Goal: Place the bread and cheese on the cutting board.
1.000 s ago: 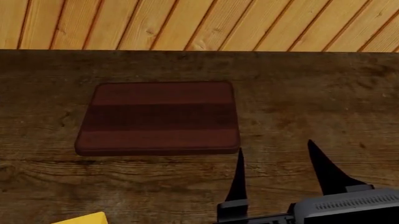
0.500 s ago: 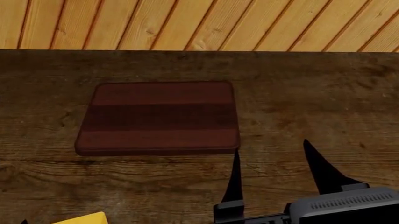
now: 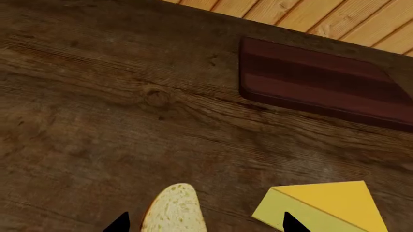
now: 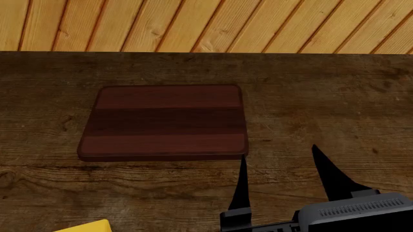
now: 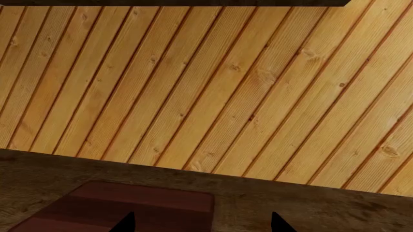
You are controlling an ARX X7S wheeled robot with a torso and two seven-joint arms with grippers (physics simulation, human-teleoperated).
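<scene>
The dark reddish cutting board [image 4: 164, 122] lies bare on the wooden countertop, also seen in the left wrist view [image 3: 322, 79] and the right wrist view [image 5: 123, 208]. The bread [image 3: 174, 210] lies on the counter between the tips of my left gripper [image 3: 205, 223], which stands open above it. The yellow cheese [image 3: 326, 208] sits beside the bread; one corner of it [image 4: 87, 227] shows at the head view's lower edge. My right gripper [image 4: 279, 159] hovers open and empty just off the board's near right corner. The bread is out of the head view.
An orange plank wall [image 4: 206, 24] shows past the countertop's far edge [image 4: 206, 52]. Bare brown wood [image 4: 335, 106] extends to the right of the board.
The right gripper has drifted slightly left and back toward me. The board has not moved.
</scene>
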